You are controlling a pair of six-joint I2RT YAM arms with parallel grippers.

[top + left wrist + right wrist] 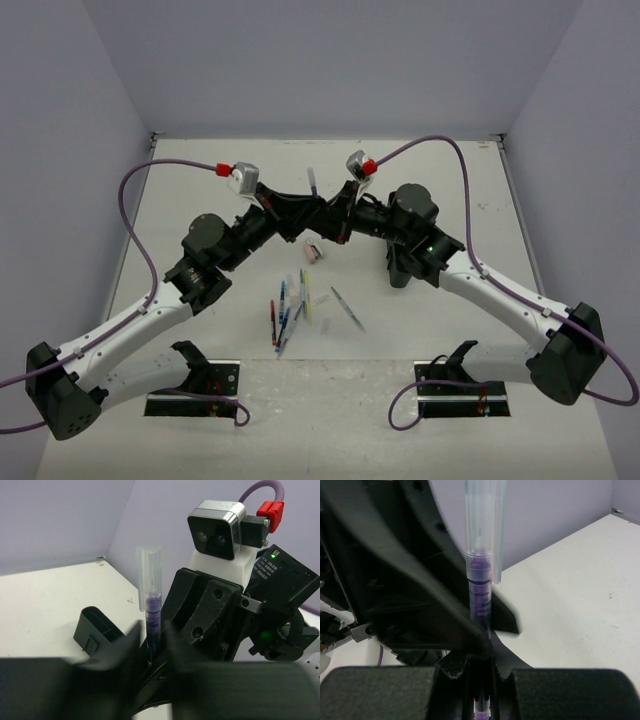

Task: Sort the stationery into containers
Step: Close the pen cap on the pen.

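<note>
A purple pen with a clear cap (482,575) stands upright between both grippers above the table's middle (312,182). My right gripper (481,667) is shut on its lower barrel. The left gripper (152,642) has its blurred fingers close on either side of the same pen (153,612); whether they press on it I cannot tell. Loose stationery lies in front of the grippers: a blue pen (283,300), a red pen (273,322), a yellow-green marker (307,295), a grey pen (348,308) and a pinkish eraser (314,253). A black open box end, seemingly the container (95,627), sits on the table behind the left fingers.
Purple cables (135,215) loop over both arms. The right wrist camera housing (216,530) fills the left wrist view's upper right. Two black mounting plates (195,400) lie at the near edge. Purple walls enclose the white table (220,200).
</note>
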